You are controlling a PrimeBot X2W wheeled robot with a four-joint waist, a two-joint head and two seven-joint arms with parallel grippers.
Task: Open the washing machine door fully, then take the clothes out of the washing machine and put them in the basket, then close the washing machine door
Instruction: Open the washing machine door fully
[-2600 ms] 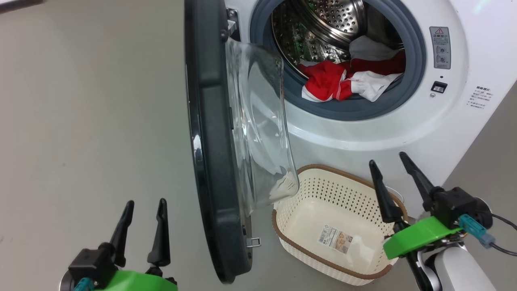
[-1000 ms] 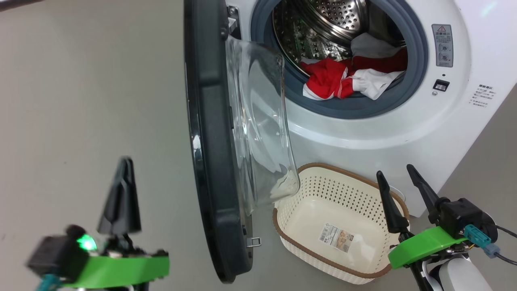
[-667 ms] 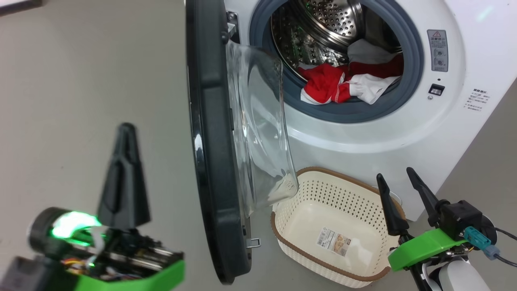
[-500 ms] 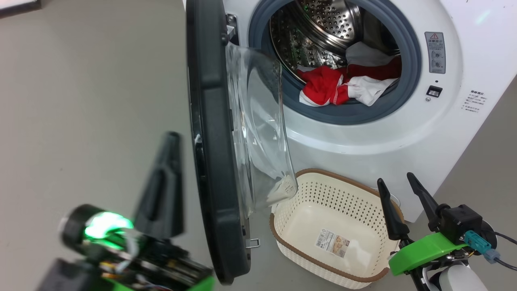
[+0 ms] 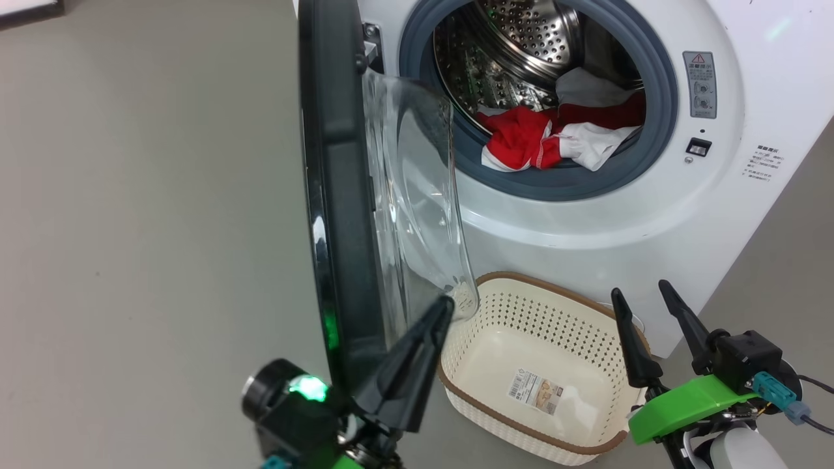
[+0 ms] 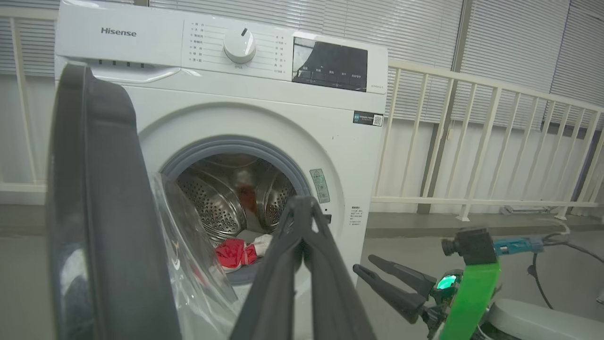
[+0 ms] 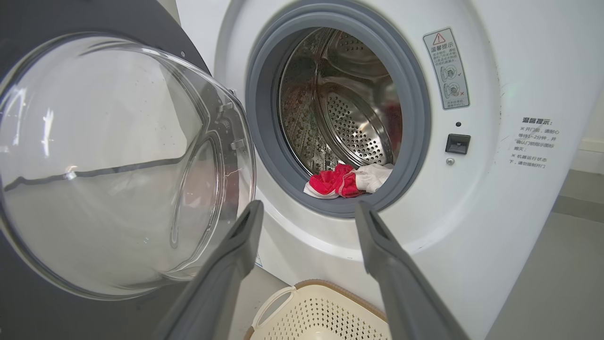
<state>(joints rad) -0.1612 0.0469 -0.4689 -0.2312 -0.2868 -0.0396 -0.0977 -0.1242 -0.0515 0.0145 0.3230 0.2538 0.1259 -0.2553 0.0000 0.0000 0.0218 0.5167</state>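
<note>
Washing machine (image 5: 586,221): white front-loader, drum exposed. Washing machine door (image 5: 339,195): stands edge-on, roughly half open, no wider than a second ago. Basket (image 5: 515,312): cream, empty, on the floor below the opening. Clothes (image 5: 521,140): red-and-white heap at the drum's front lip, untouched. Left gripper (image 5: 438,312): fingers pressed together, empty. A second ago it was outside the door. It has now swung across to the inner face, tip just beside the glass bowl's lower edge, likely placed to push the door fully open. Right gripper (image 5: 640,290): jaws spread, empty, near the basket's right end.
</note>
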